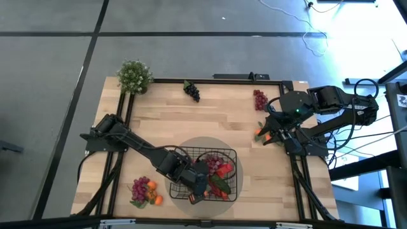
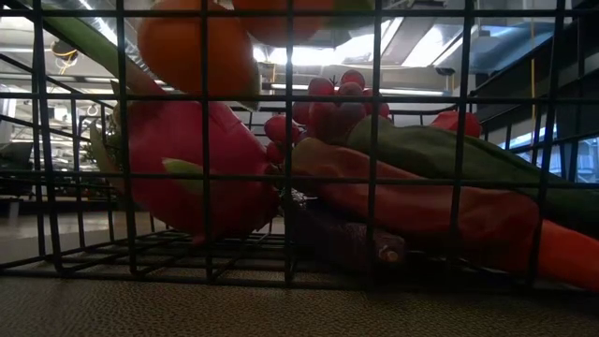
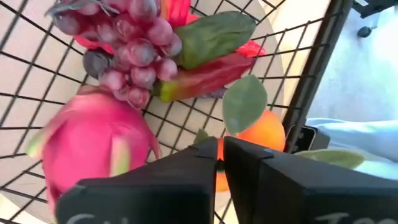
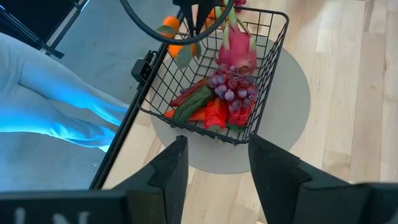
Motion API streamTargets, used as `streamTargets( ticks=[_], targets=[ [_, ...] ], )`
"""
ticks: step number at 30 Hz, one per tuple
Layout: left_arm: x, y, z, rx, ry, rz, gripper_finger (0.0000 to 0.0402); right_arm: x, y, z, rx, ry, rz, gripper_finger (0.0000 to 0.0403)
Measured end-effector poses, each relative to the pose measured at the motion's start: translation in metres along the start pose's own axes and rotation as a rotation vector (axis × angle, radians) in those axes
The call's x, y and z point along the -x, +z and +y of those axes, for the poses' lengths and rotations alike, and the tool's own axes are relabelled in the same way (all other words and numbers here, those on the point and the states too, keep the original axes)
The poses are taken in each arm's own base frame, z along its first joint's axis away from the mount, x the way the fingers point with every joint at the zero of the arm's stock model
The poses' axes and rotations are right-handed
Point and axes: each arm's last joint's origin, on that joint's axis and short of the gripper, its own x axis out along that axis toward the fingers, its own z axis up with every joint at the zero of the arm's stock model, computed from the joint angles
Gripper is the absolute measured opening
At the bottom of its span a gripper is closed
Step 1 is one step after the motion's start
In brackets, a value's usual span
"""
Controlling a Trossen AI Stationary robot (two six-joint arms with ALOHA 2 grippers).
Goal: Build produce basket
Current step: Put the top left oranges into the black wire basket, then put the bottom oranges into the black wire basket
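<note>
Wood-grain desk [image 1: 210, 117], scanned from left to right. A potted plant [image 1: 134, 76] stands at the far left corner. At the near left edge a small pile of produce [image 1: 145, 191] waits outside the basket: a pink-red bunch with oranges. The left arm reaches from the left rail down into the black wire basket [image 1: 234, 156], which sits on a grey round mat at the near middle. Left end effector [image 3: 220, 163] is clenched, jaws nearly together over an orange [image 3: 264, 132] with a leaf; whether it grips the stem or nothing, cannot tell. The basket already holds a pink dragon fruit [image 3: 93, 140], red grapes [image 3: 134, 46] and peppers.

Farther right, dark grapes [image 1: 192, 90] lie at the far edge, with red grapes [image 1: 260, 99] beyond. The right end effector [image 1: 273, 135] hovers at the right edge beside oranges with green leaves, jaws partly apart, holding nothing visible.

Handling judgement: the toy pieces look light, hard and slick; bunches are best taken at the stem, round fruit across the middle. The basket is stiff but light, liable to slide.

Hidden: the low view is blocked by mesh; the left fingertips are masked in the high view.
</note>
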Motion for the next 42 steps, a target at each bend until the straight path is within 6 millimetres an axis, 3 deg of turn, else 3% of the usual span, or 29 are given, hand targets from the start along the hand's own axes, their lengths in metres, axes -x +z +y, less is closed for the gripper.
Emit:
streamTargets(
  ticks=[16, 31, 37, 42],
  targets=[
    [0.001, 0.016, 0.015, -0.076, -0.018, 0.048, 0.0008, 0.0, 0.0, 0.0, 0.0, -0.002, 0.0, 0.0154],
    [0.001, 0.016, 0.022, -0.069, -0.013, 0.126, 0.0081, 0.0, 0.0, 0.0, 0.007, -0.002, 0.0, 0.0154],
    [0.017, 0.013, 0.029, 0.032, 0.024, 0.172, 0.0079, 0.0, 0.0, 0.0, 0.025, -0.002, 0.0, 0.0154],
    [0.051, 0.006, 0.028, 0.112, 0.002, 0.158, 0.008, 0.0, 0.0, 0.0, 0.026, -0.001, 0.0, 0.0154]
  ],
)
